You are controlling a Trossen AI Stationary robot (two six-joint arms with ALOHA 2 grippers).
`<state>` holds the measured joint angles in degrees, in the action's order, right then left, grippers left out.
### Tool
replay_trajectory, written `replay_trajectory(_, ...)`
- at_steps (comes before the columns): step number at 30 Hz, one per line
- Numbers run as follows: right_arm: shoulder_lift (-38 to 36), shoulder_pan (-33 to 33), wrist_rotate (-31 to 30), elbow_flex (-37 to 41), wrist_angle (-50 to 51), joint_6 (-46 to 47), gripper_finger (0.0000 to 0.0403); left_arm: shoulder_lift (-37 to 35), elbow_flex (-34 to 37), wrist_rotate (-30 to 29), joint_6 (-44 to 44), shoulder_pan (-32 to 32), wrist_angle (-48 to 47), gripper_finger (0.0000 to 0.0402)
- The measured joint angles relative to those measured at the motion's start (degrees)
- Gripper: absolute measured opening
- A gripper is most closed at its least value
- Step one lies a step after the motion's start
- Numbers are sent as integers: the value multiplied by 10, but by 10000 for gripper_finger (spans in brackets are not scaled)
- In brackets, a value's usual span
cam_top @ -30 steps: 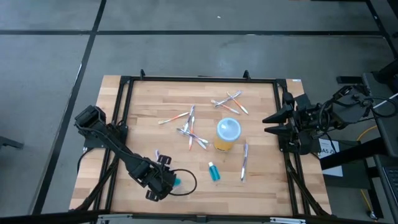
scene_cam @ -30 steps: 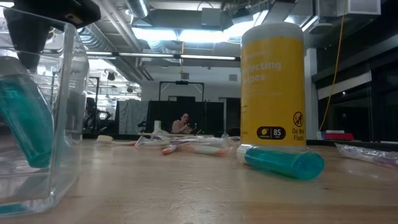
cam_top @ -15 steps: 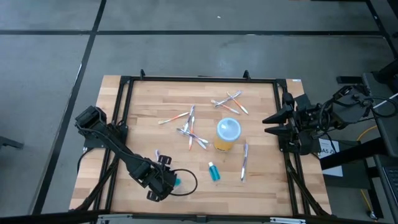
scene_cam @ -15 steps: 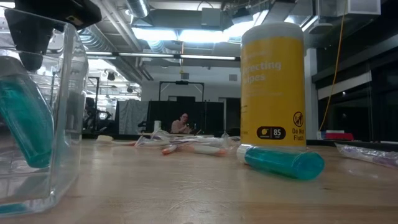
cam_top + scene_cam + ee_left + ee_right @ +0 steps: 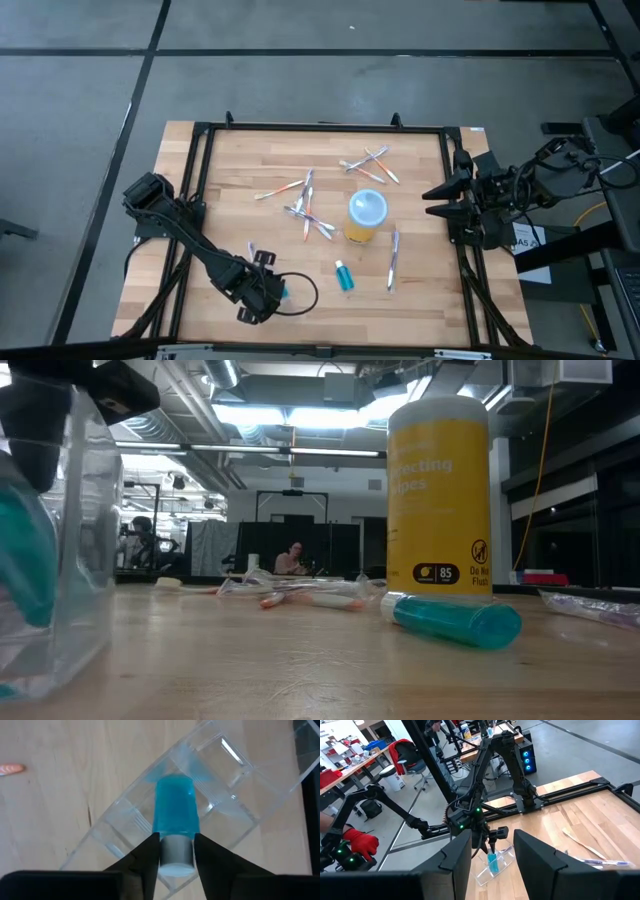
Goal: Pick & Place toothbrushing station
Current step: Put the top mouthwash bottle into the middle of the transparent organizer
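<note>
Left gripper (image 5: 176,851) down at the near left part of the table (image 5: 420,300), fingers clamped on the grey cap end of a teal tube (image 5: 175,815), tube poked nose-first into the clear pouch (image 5: 210,785). Looks more like a stiff clear box with dividers than a pouch, honestly. Holding by the cap probably so the body can slide into a slot without the fingers hitting the walls. Can't tell whether the tube is touching the bottom yet.

Second teal tube (image 5: 343,276) lying flat just to the right of the pouch, near side of the yellow cup (image 5: 365,216). Probably the next candidate. Cup standing upright mid-table, pale-blue top on, reading more like a wipes canister in the low view. Toothbrushes scattered around it: a tangled bunch (image 5: 305,210) to its left, another small pile (image 5: 368,165) behind it, one lone brush (image 5: 393,258) off to its right.

Right gripper (image 5: 432,200) parked at the right edge of the table, well apart from the cup, fingers spread with nothing between them. Just waiting, apparently.

Table a pale wood butcher-block top inside a black metal frame (image 5: 320,127). Grey floor around it. Beyond the table, an open workshop: ceiling lights, benches, more rigs, a person (image 5: 296,559) sitting far back, a red-gloved hand (image 5: 360,842) off to the side.
</note>
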<state>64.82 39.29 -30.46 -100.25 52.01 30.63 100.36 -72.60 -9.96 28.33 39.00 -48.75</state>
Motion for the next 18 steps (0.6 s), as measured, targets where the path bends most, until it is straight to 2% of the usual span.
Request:
replay_trajectory(5, 0, 0, 0, 0, 0, 0, 151, -1, 0, 7, 1, 0, 0, 73)
replay_trajectory(13, 0, 0, 0, 0, 0, 0, 151, -2, -16, 9, 10, -3, -19, 72)
replay_trajectory(18, 0, 0, -2, 0, -2, -7, 151, -2, -45, 5, 2, -10, -41, 54)
